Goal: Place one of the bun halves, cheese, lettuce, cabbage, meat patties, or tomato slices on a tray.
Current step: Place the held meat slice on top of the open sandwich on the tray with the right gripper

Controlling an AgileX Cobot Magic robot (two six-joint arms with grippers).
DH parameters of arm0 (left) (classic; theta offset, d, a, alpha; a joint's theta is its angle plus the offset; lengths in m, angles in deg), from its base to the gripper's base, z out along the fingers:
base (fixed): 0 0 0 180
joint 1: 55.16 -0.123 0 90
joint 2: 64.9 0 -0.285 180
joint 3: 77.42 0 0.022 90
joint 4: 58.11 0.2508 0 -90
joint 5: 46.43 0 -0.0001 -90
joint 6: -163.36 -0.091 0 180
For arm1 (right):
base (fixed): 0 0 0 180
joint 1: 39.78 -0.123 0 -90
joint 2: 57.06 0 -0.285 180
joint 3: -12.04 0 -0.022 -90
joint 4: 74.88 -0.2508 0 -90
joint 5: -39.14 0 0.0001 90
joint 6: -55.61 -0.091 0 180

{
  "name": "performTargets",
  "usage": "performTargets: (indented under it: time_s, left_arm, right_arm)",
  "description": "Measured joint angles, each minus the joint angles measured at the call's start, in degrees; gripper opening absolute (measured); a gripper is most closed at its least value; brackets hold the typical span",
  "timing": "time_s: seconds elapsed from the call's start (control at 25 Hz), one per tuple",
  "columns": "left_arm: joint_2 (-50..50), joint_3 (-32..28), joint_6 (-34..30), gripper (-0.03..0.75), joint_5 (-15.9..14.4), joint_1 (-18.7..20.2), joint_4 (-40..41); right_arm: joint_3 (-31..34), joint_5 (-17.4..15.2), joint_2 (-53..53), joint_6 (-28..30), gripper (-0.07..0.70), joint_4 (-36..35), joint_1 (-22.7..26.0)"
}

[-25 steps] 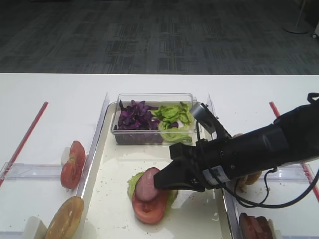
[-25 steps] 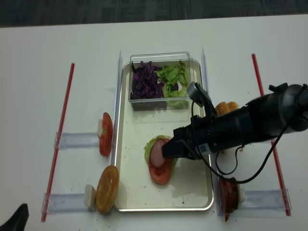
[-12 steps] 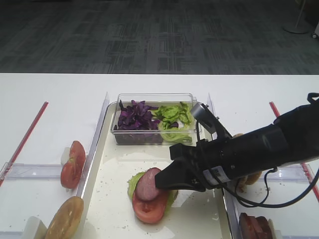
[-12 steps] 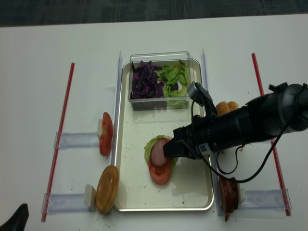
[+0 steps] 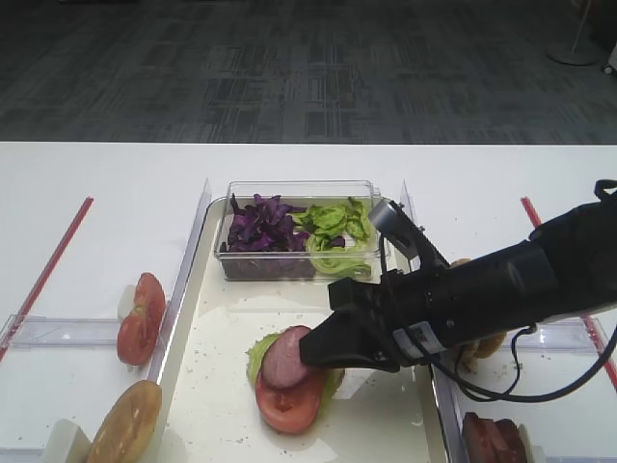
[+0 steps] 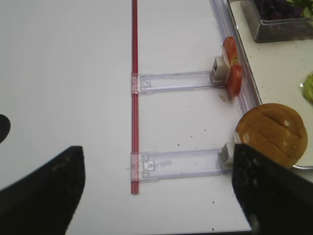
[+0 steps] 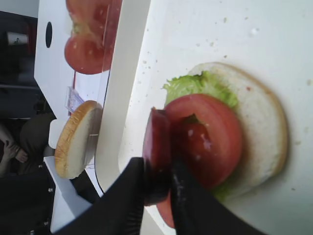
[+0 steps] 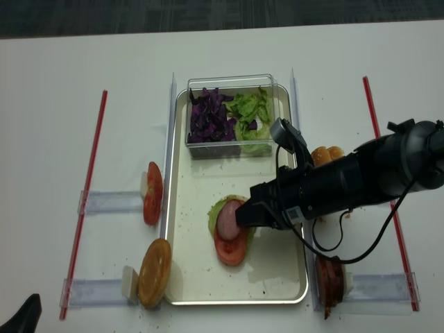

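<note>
Right wrist view shows the right hand (image 7: pixel 157 188) grasping a meat patty (image 7: pixel 156 155) on edge, its rim touching the tomato slice (image 7: pixel 208 142) stacked over lettuce (image 7: pixel 198 84) and bun half (image 7: pixel 266 142) on the tray (image 7: pixel 205 29). Released upright, the patty may roll off instead of lying flat.

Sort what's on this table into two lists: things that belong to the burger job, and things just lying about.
Job:
right gripper holding a meat patty
tomato slice, lettuce, bun half stacked on the tray
cabbage

Lying about:
red strips
clear holders
</note>
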Motion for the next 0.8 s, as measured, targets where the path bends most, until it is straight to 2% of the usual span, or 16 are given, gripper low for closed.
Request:
performTargets:
  time_s: [0.36,0.8]
  left_arm:
    - [0.0,0.0,0.0,0.565,0.0,0.0,0.0]
    - [0.0,0.0,0.0,0.565,0.0,0.0,0.0]
  right_arm:
    - [0.0,0.34,0.0,0.0,0.324,0.0,0.0]
    - [0.0,0.34,0.0,0.0,0.355,0.0,0.0]
